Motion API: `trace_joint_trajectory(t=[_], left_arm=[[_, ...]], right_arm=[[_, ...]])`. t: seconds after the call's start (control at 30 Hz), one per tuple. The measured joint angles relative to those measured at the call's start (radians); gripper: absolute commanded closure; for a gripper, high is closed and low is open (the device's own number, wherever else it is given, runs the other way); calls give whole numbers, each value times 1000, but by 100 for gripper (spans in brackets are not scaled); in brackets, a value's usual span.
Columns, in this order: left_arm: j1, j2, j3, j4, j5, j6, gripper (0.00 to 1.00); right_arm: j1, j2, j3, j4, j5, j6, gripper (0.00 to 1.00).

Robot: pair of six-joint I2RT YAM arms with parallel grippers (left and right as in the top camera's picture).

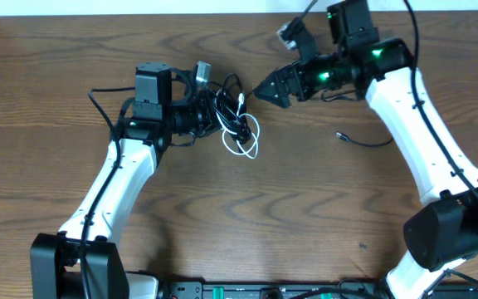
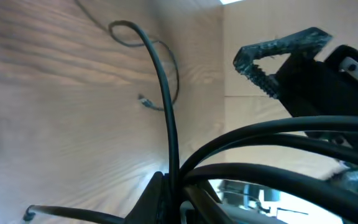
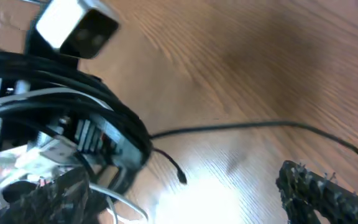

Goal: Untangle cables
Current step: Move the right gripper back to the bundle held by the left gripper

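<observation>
Overhead, the left gripper is clamped on the tangle of cables just above the centre of the frame. This looks meant to anchor the knot while the right gripper, jaws spread wide and empty, noses in from the right, close beside the bundle, to pick out a strand. The tangle is bunched with no single long axis, though the white cable spills out of it in loops toward the lower right. A separate black cable lies well apart at right of centre, running roughly left to right with its plug end pointing to the upper left.
</observation>
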Motion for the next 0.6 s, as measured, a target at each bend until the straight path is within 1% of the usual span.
trace_joint_trajectory(t=[0.17,0.37,0.5,0.6], left_arm=[[0,0,0,0,32,-59,92],[0,0,0,0,42,-90,92],[0,0,0,0,43,-97,93],[0,0,0,0,42,-106,93]], right_arm=[[38,2,0,16,24,-6,12],[51,54,0,38,27,-10,19],[59,95,0,100,12,-10,24],[85,118,0,159,-1,2,30]])
